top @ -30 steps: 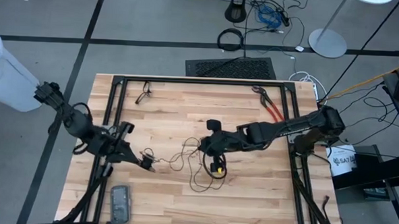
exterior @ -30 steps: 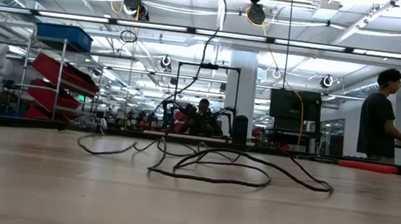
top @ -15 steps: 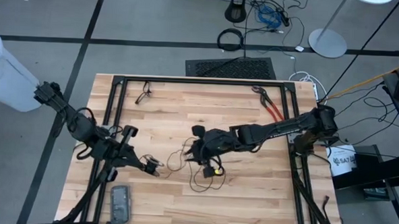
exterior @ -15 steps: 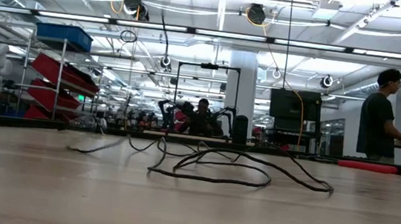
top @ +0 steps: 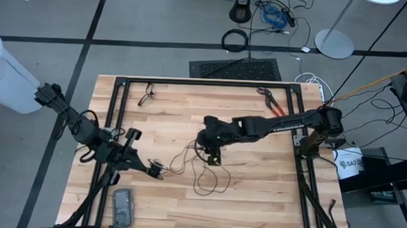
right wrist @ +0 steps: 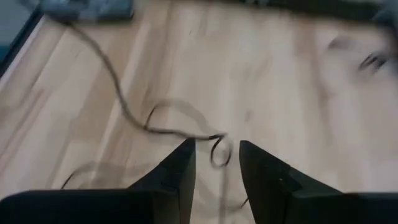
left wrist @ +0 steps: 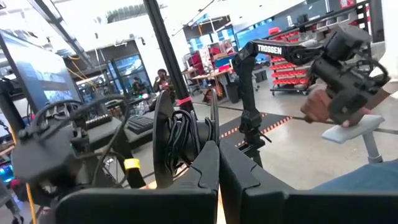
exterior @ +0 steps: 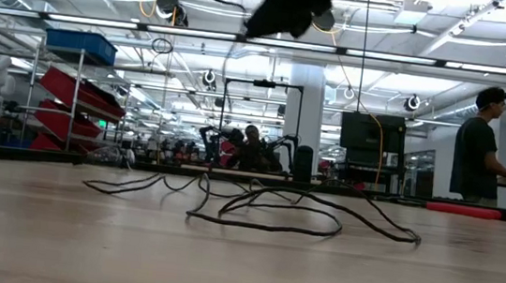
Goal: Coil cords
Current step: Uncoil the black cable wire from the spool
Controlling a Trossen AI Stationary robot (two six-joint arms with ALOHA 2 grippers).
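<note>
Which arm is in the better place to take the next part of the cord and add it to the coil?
Probably the right. Its open gripper hovers over the loose cord loops at the table's middle, while the left gripper is shut at the cord's end.

The cord (top: 202, 170) lies in loose loops on the table (top: 241, 198) near its middle. The left gripper (top: 156, 169) sits at its left end, the right gripper (top: 212, 155) above its middle. Pliers (top: 274, 107) lie far right.

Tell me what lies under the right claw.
Under the open right claw: bare wooden table and loops of the thin black cord, with nothing gripped. The arm covers part of the cord from above.
</note>
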